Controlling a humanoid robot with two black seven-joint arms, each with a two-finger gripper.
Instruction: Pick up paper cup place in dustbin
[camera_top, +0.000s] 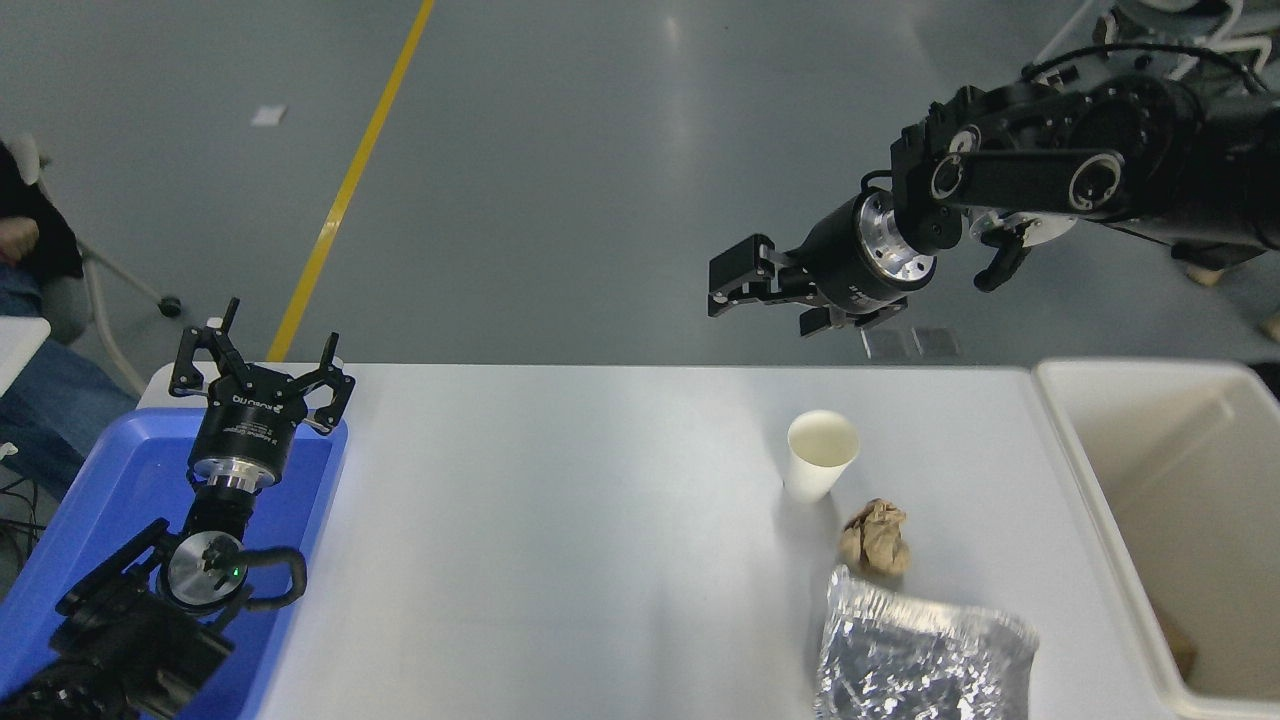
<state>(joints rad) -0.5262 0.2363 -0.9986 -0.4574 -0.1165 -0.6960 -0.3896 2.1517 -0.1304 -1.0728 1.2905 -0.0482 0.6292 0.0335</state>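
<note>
The white paper cup (820, 456) stands upright and open-mouthed on the white table (560, 520), right of centre. The cream-white dustbin (1072, 470) stands at the table's right end. My right gripper (765, 300) hangs in the air beyond the table's far edge, up and slightly left of the cup, pointing left. It is open and empty, well apart from the cup. My left gripper (262, 362) is parked open over the blue tray (110, 480) at the lower left.
A crumpled brown paper ball (875, 538) lies just in front and right of the cup. A crinkled foil container (920, 650) lies at the table's near edge. A brown scrap (1180, 645) lies in the dustbin. A seated person (30, 400) is at the left edge.
</note>
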